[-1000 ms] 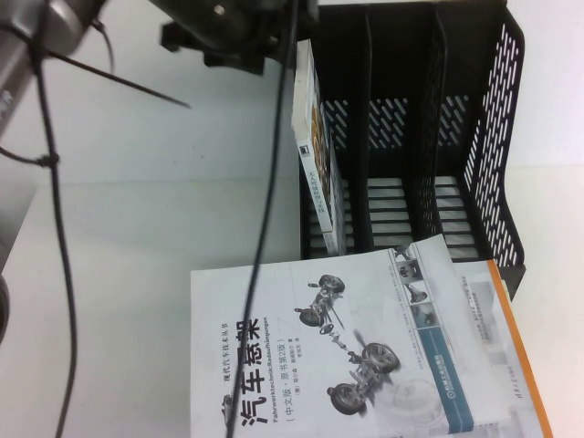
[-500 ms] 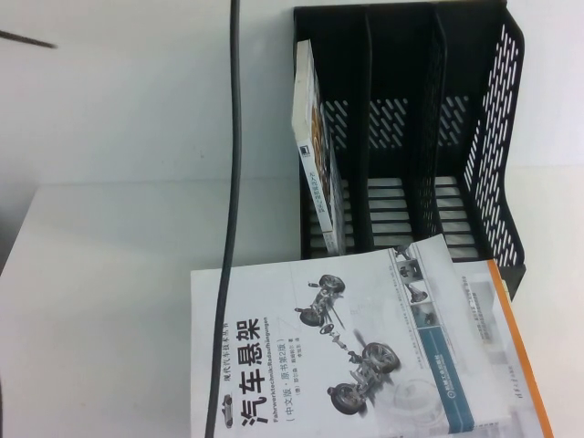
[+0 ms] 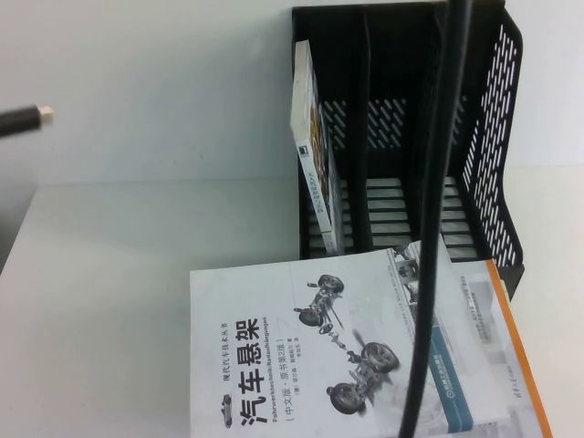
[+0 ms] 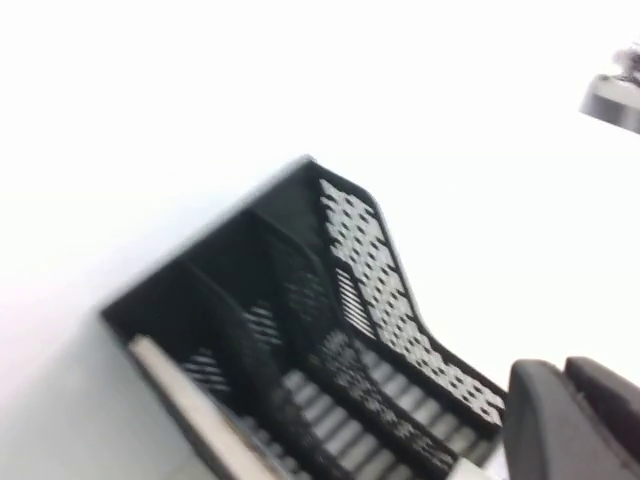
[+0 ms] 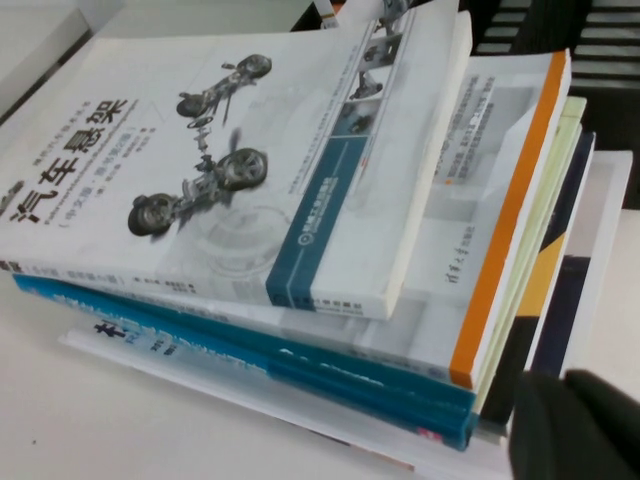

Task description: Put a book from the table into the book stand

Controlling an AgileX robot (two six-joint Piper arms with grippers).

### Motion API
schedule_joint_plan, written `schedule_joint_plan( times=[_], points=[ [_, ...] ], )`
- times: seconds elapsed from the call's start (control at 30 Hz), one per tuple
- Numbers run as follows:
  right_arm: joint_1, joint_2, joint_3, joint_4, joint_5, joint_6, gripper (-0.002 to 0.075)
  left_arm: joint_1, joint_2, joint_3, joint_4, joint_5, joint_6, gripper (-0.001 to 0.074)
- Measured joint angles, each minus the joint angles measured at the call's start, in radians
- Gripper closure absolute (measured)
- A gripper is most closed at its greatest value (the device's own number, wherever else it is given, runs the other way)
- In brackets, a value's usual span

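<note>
Presently: book (image 3: 315, 155) leaning in book stand (image 3: 493, 137) leftmost compartment, may tip out; left gripper (image 4: 575, 420) clenched empty above stand; right gripper (image 5: 580, 425), closed, near stack.

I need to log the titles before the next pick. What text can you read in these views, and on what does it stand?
"汽车悬架": large black title on the white book topping the stack.
"(中文版·原书第2版)": line under that title, barely legible.
Small line above the title: too blurred to read.
Print on its blue stripe: unreadable.
Spine text on the book upright in the book stand: too small.
Orange-edged book: faint characters, unreadable.
</note>
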Motion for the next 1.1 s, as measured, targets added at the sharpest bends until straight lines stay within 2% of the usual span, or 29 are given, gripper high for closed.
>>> schedule_joint_plan(
  times=[0.17, 0.27, 0.43, 0.63, 0.73, 0.83, 1.1],
  points=[
    [0.000, 0.000, 0.000, 0.002, 0.002, 0.000, 0.0728, -0.134, -0.064, 0.020, 0.129, 0.000, -0.045, 0.0734],
    [0.000, 0.000, 0.000, 0.003, 0.002, 0.000, 0.0728, -0.217, -0.106, 0.127, 0.182, -0.002, -0.049, 0.0734],
    [0.000, 0.000, 0.000, 0.004, 0.002, 0.000, 0.0728, -0.344, -0.207, 0.450, 0.398, -0.106, -0.186, 0.0734],
    [0.000, 0.000, 0.000, 0.004, 0.002, 0.000, 0.0728, -0.447, -0.366, 0.904, 0.651, -0.359, -0.450, 0.0735],
    [0.000, 0.000, 0.000, 0.004, 0.002, 0.000, 0.0728, -0.473, -0.451, 1.065, 0.698, -0.418, -0.554, 0.0735],
    [0.000, 0.000, 0.000, 0.004, 0.002, 0.000, 0.0728, -0.475, -0.512, 1.150, 0.668, -0.421, -0.627, 0.0735],
    [0.000, 0.000, 0.000, 0.004, 0.002, 0.000, 0.0728, -0.475, -0.560, 1.204, 0.638, -0.226, -0.652, 0.0736]
  ],
)
